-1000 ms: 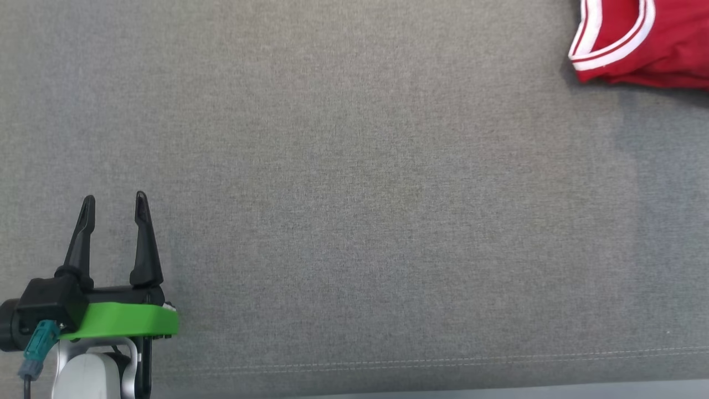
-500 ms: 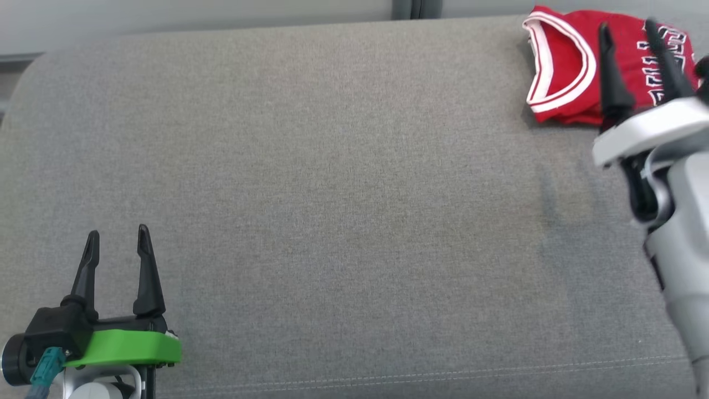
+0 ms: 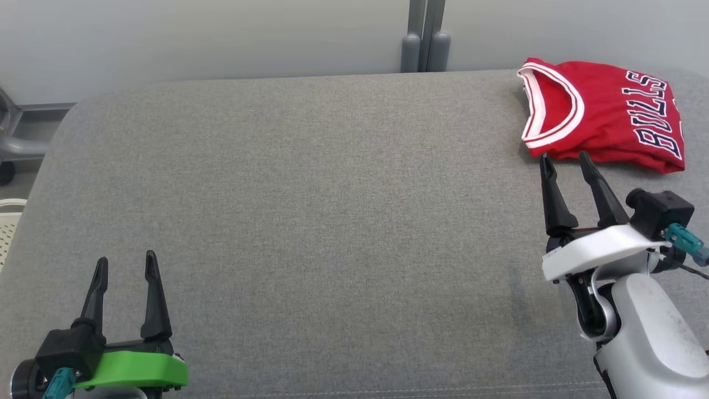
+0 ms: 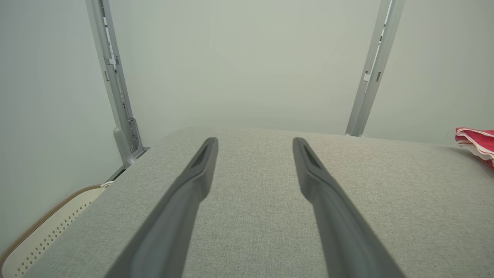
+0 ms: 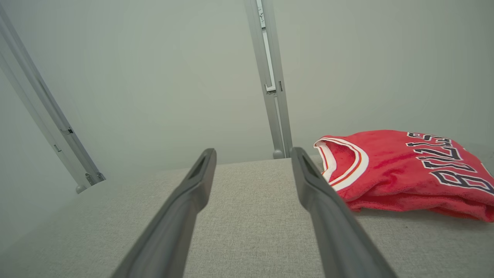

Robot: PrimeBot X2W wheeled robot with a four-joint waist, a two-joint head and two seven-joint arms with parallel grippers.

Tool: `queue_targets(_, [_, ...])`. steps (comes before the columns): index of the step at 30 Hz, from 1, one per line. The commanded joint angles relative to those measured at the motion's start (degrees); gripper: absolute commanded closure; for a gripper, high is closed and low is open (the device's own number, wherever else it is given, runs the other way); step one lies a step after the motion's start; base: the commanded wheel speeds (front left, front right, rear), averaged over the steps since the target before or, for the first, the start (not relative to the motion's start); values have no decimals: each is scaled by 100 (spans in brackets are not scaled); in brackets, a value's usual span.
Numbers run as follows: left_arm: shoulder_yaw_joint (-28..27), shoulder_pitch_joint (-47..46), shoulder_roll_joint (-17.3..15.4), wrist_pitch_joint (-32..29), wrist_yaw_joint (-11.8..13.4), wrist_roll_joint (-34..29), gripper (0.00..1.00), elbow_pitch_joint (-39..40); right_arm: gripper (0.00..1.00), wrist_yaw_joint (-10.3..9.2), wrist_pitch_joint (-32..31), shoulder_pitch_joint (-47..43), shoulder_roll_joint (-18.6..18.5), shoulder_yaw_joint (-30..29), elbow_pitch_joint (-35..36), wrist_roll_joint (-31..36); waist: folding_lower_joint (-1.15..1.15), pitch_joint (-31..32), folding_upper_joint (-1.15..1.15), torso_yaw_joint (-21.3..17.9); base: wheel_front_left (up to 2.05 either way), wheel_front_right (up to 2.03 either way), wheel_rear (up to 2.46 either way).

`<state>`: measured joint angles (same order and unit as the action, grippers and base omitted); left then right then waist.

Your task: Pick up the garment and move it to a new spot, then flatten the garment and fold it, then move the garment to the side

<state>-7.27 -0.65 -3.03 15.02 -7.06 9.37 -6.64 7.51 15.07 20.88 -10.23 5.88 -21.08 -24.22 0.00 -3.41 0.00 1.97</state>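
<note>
The garment (image 3: 606, 113) is a red jersey with white trim and dark lettering, lying folded at the far right corner of the grey padded table (image 3: 332, 210). The right wrist view shows the garment (image 5: 405, 173) ahead and to the right. At the left wrist view's right edge a sliver of the garment (image 4: 478, 141) appears. My right gripper (image 3: 565, 158) is open and empty, its tips just short of the garment's near edge. Open and empty too, my left gripper (image 3: 126, 262) hovers at the near left of the table, far from the garment.
A pale wall with grey metal posts (image 3: 424, 36) stands behind the table. A white perforated basket (image 3: 8, 221) sits off the table's left edge. The table's left corner is rounded.
The head camera has tilted up, bringing the wall and the whole garment into view. My right gripper has drawn back from over the garment toward the near side, staying open.
</note>
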Motion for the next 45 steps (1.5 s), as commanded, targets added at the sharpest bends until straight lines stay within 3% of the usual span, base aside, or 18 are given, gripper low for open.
queue_targets(1, [15,107,4,11,28,-18,0,2,0,-5,18,-177,32,-44,77,61,0,143,0,62,0,0,0])
queue_targets(20, [308,655,-70,11,18,-331,0,52,0,-4,18,-1783,648,-686,948,1657,0,581,0,77,0,0,0])
queue_targets(45, [243,709,-62,11,-24,-291,0,63,0,-4,19,-1943,729,-696,1034,1532,0,532,0,11,0,0,0])
